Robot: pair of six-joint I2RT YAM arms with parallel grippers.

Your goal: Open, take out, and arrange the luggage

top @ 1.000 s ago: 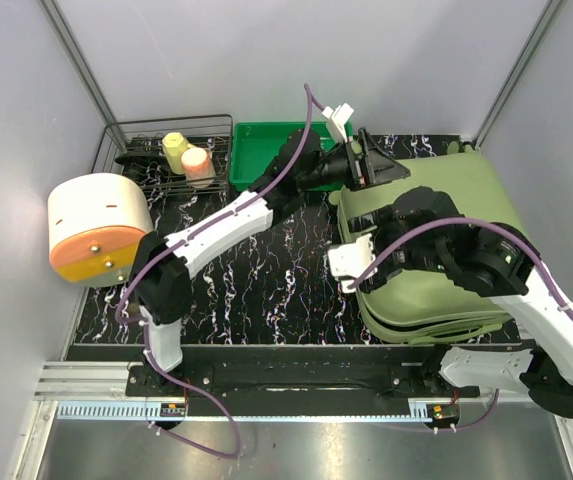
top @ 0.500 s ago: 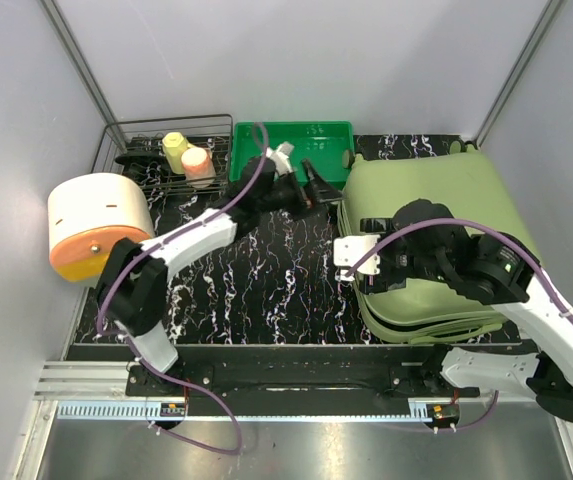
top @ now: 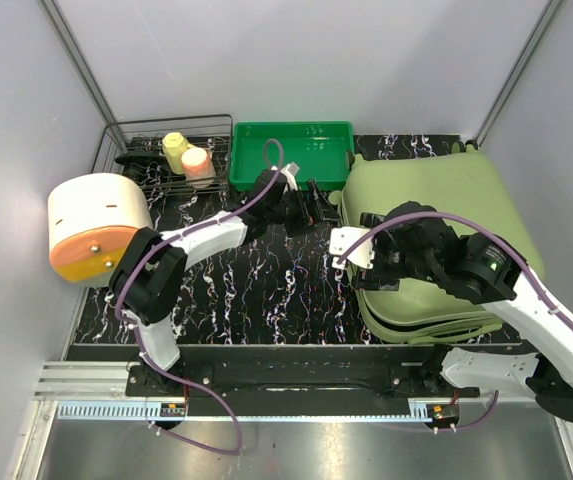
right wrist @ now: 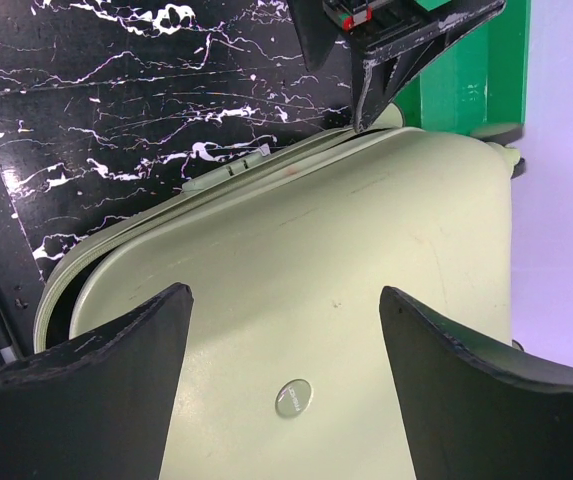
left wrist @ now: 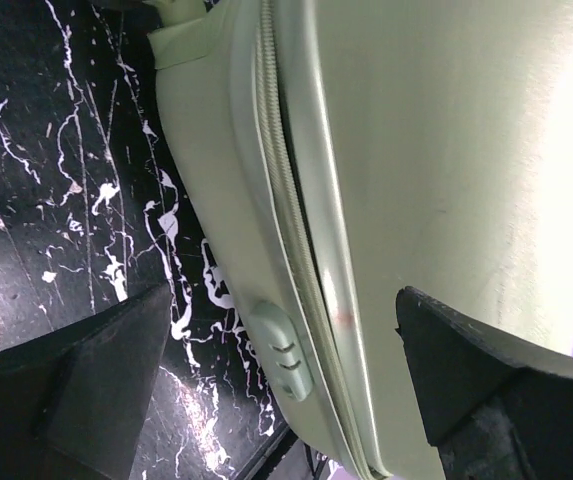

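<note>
– Olive-green hard shell, lid down: the luggage [top: 416,185] lies flat at three o'clock on the black marbled table [top: 266,285]. And look, the left gripper [top: 311,205] has come off it! A second ago it was over the lid's far corner, about eleven o'clock on the case. Now it sits low beside the nine-o'clock edge.

– What does its wrist view give us?

– Its fingers [left wrist: 96,390] are spread wide, with only the zip rim [left wrist: 276,180] running through the gap. It's holding nothing.

– So a reset?

– I'd say so. The lid isn't raised yet, though a dark slit shows beside the zip, so that seam looks at least partly undone. Whether it's free all round, I can't tell.

– Opening is the step in hand, then. Nothing out, nothing arranged.

– Early days. Now the pose: the left arm is stretched long from its base at seven o'clock, reaching toward one. The jaws face the case side-on, just beside the shell.

– And the right arm?

– It rises from five o'clock, forearm doubling back toward nine across the lid. It has barely shifted in that second. The right gripper [right wrist: 284,300] hovers above the lid, fingers [right wrist: 106,390] parted wide and empty too, with the lid's round badge [right wrist: 293,397] between them.

– Beyond the case?

– Bright green tray [top: 291,150] at twelve, just beside the case's far-left corner. Wire rack [top: 156,150] at eleven, cream-and-orange drum [top: 96,225] at nine, both well apart.
</note>
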